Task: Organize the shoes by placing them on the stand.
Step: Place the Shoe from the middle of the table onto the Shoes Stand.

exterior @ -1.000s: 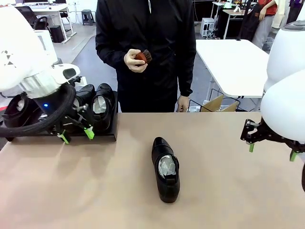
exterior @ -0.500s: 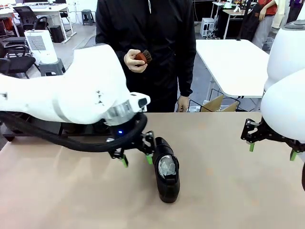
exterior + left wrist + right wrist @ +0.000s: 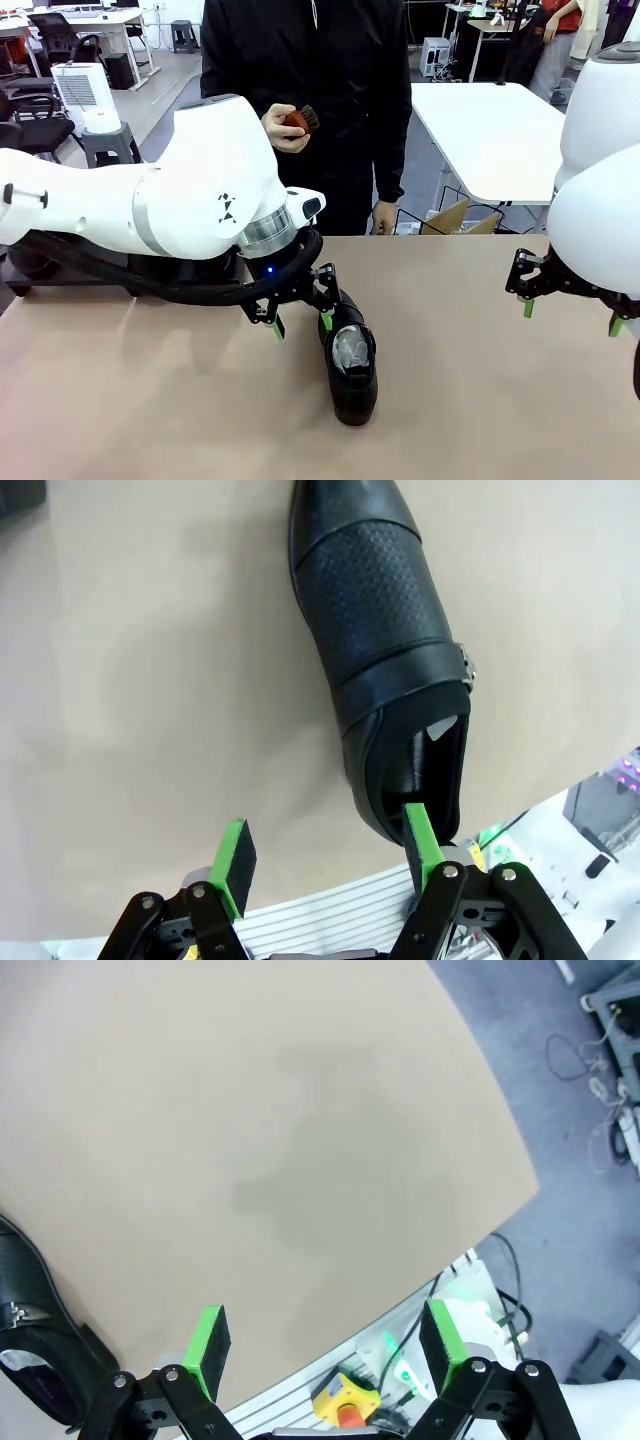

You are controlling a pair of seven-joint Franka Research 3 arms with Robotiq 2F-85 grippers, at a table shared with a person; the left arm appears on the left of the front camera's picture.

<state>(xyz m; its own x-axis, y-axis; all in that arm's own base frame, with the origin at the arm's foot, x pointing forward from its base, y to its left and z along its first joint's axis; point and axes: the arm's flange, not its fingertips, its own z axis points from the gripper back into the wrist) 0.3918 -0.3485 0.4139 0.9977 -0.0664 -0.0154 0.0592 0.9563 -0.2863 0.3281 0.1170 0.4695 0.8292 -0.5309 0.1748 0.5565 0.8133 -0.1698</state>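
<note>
1. While my left arm reaches across the middle of the table, my left gripper hangs just over the heel end of the lone shoe, its fingers spread with nothing between them.
2. Seen from my left wrist, that shoe lies flat on the tan tabletop with its toe pointing away from me; one green pad sits right at the rim of the heel opening, and the other pad stands off to the side over bare table.
3. I cannot tell whether the nearer pad touches the leather or only overlaps it in the picture.
4. White paper shows inside the shoe's opening in the front view.
5. My own left arm is what stands in the way: its white bulk and black cable cover most of the stand at the far left of the table, so I cannot make out what sits on it.
6. My right gripper hovers at the right side of the table, fingers spread wide and empty, well apart from the shoe.
7. From my right wrist I see mostly bare tabletop, the table's edge, and the shoe's heel end at the lower left corner.
8. A person in a dark jacket stands at the far side, one hand holding a small reddish-brown brush at chest height.
9. A white table stands behind to the right, a cardboard box on the floor by it.
</note>
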